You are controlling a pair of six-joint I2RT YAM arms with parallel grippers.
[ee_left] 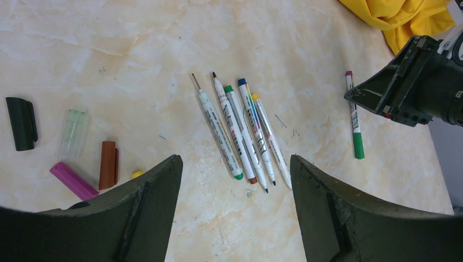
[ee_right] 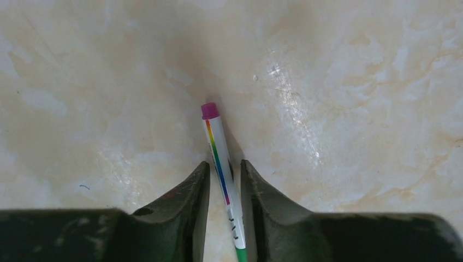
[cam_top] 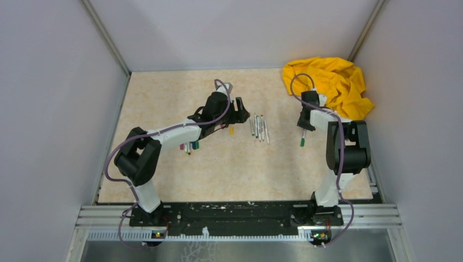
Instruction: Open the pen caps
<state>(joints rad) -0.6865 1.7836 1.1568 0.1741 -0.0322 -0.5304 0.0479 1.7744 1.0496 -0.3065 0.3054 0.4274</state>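
While the right gripper [ee_right: 225, 183] is closing its jaws around the barrel of a pen [ee_right: 221, 164] with a purple end and green cap [ee_left: 358, 146], the left gripper [ee_left: 235, 180] hovers with jaws spread wide and empty over 5 uncapped pens [ee_left: 243, 131]. That cap looks light, stiff and slick, so I'd pinch it squarely across its middle and pull straight along the barrel. Loose caps [ee_left: 82, 158] lie on the smooth marbled surface [ee_left: 136, 49], walled in grey, with a yellow cloth [cam_top: 327, 84] in the far corner.

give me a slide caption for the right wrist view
Right gripper closing around a rainbow-striped pen above the marble-patterned table.
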